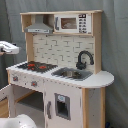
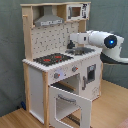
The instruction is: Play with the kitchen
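No writing, brand, number or sign can be read anywhere in either exterior view. The microwave (image 1: 73, 23) at the top of the kitchen (image 1: 60, 70) carries a column of small dark button marks on its right side in the first exterior view, but they are too small to make out as digits or letters. The same panel in the second exterior view is equally unreadable.

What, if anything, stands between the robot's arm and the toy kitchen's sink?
Nothing visible does. In the second exterior view the arm reaches in from the second exterior view's right, its front end still out in front of the kitchen. The oven door hangs open lower down, clear of that path.
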Tool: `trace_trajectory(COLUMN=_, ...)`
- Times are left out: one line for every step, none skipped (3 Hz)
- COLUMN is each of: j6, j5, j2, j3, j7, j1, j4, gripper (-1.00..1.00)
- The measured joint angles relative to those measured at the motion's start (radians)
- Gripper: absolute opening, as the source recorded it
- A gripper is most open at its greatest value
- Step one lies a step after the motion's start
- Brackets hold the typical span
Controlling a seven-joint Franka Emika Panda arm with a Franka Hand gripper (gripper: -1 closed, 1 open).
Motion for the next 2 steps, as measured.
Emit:
trace_trajectory(j6=0.106, j5=-0.006, j2=-0.005, j3=0.0, j7=-0.001, j1=-0.037, j4=-0.005, gripper=1.0)
trace_trajectory(j6=0.205, j5=-0.008, j2=-0.009, j3=0.003, j7=-0.004, j1=-0.07, j4=-0.014, gripper=1.0)
